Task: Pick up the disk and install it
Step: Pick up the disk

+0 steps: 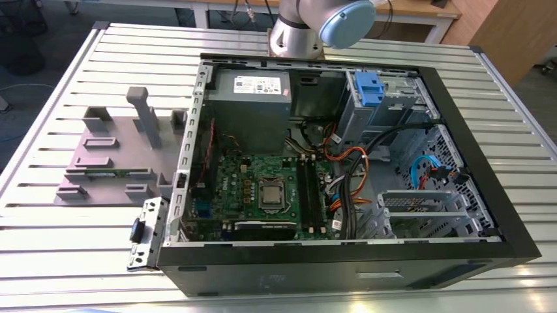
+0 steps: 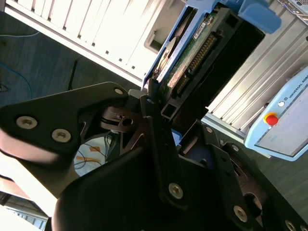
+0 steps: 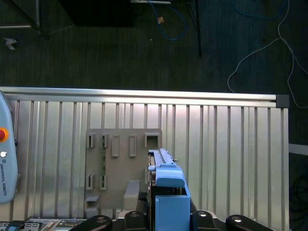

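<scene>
Your slatted metal table [image 1: 70, 65] carries the open computer case [image 1: 348, 268]. The grey stand [image 1: 104, 156] sits just beside the case, on the exterior view's left. The arm [image 1: 301, 26] rises behind the case's far wall.

In both wrist views the gripper [image 2: 159, 110] has its fingers [image 2: 155, 91] closed on one end of the disk [image 2: 192, 53], holding it by the blue bracket [image 3: 168, 175]. You have the disk on edge in the air. In the first wrist view it hangs over the stand [image 3: 122, 159], well clear of the table.

So the pick-up looks done and you are at the carrying stage. The disk is not in the case yet.

As I judge it, fitting it calls for squaring the disk with a drive cage, perhaps the one with the blue piece [image 1: 370, 86]. You must also keep clear of the loose cables [image 1: 353, 163]. Which cage it belongs in, I cannot tell.
</scene>
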Robot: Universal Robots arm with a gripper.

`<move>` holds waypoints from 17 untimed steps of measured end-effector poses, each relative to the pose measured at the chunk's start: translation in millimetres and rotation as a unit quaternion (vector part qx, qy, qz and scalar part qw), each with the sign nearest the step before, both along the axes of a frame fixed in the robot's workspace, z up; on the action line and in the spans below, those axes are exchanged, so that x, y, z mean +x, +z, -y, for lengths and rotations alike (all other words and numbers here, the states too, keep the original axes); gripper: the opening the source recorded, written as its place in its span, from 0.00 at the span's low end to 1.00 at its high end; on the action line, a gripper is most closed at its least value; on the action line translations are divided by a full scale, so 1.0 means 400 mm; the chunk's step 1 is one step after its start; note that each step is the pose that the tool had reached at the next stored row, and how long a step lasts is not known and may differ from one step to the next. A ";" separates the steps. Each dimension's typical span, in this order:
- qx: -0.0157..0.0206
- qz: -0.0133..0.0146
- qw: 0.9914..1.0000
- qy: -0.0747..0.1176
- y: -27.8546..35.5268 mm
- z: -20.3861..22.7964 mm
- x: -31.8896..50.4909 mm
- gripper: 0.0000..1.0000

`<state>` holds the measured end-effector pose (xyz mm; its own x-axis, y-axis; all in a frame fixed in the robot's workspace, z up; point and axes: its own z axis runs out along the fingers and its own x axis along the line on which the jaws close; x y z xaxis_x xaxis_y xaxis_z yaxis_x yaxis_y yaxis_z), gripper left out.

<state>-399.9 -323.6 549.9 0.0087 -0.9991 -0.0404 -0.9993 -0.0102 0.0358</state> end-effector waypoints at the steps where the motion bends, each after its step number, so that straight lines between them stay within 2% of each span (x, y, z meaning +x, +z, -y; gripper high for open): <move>1: 0.000 0.000 1.000 0.000 0.000 0.000 0.000 0.37; 4: 0.000 -0.002 1.000 0.000 -0.004 0.001 0.001 0.37; 12: 0.000 -0.006 1.000 0.000 -0.039 0.012 0.009 0.37; 15: 0.001 -0.006 1.000 0.000 -0.052 0.024 0.010 0.37; 17: 0.005 -0.006 1.000 0.000 -0.058 0.039 0.011 0.37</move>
<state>-395.7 -339.0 526.7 0.0081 -0.9987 -0.0504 -0.9988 -0.0106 0.0483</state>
